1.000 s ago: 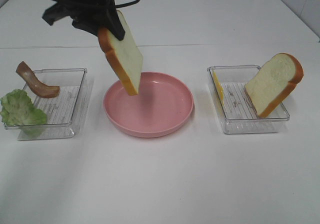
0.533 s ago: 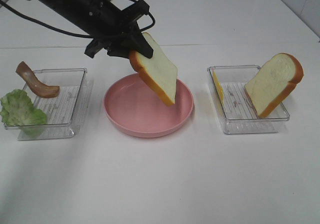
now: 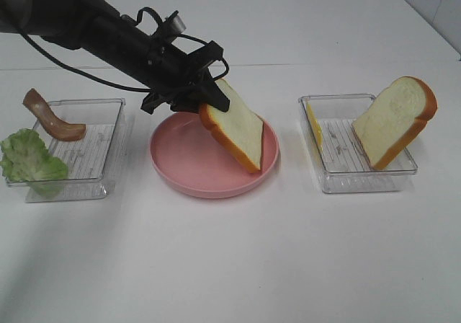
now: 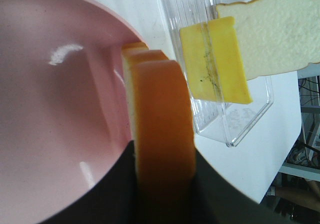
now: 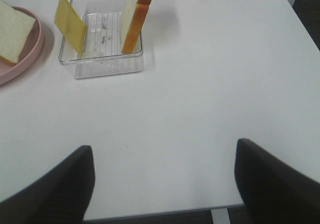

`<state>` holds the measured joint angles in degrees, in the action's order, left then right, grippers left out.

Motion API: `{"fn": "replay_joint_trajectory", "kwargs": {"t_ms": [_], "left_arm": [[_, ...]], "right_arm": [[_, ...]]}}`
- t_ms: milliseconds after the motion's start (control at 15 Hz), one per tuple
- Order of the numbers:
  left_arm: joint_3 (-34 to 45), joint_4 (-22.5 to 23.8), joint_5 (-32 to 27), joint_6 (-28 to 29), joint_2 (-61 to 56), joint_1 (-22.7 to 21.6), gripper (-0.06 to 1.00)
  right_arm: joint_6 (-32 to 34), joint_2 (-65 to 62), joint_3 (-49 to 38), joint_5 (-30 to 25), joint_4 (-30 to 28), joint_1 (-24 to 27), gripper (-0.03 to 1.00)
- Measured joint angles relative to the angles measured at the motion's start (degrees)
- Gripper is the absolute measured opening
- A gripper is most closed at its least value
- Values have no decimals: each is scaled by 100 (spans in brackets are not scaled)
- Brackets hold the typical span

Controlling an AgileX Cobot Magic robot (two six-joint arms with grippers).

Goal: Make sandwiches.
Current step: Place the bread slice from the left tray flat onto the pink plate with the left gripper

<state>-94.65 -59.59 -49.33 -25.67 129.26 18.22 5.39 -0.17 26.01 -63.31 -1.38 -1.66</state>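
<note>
My left gripper (image 3: 205, 101) is shut on a white bread slice (image 3: 234, 130) with orange-brown crust. It holds the slice tilted over the round pink plate (image 3: 180, 166), with the lower corner down at the plate's right side. In the left wrist view the slice's crust edge (image 4: 162, 119) sits between the dark jaws of the left gripper (image 4: 162, 184), above the plate (image 4: 50, 109). A second bread slice (image 3: 396, 121) leans in the right tray (image 3: 360, 182) beside a yellow cheese square (image 3: 312, 123). My right gripper (image 5: 165, 184) is open and empty over bare table.
The left clear tray (image 3: 108, 139) holds ruffled green lettuce (image 3: 30, 161) and a brown meat strip (image 3: 50, 117). The right wrist view shows the right tray (image 5: 100, 66), the cheese (image 5: 71, 23), the leaning bread (image 5: 136, 16) and the plate's rim (image 5: 25, 59).
My left arm has swung right and down, carrying the bread slice from above the plate's far left edge down to the plate's right side. The slice now tilts flatter.
</note>
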Motion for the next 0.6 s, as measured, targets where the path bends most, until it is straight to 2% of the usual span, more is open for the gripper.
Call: {"fn": "replay_joint_trajectory", "kwargs": {"t_ms": [600], "left_arm": [[0, -97, 109, 92, 212, -11, 20]], "right_arm": [[0, 0, 0, 0, 0, 0, 76]]}}
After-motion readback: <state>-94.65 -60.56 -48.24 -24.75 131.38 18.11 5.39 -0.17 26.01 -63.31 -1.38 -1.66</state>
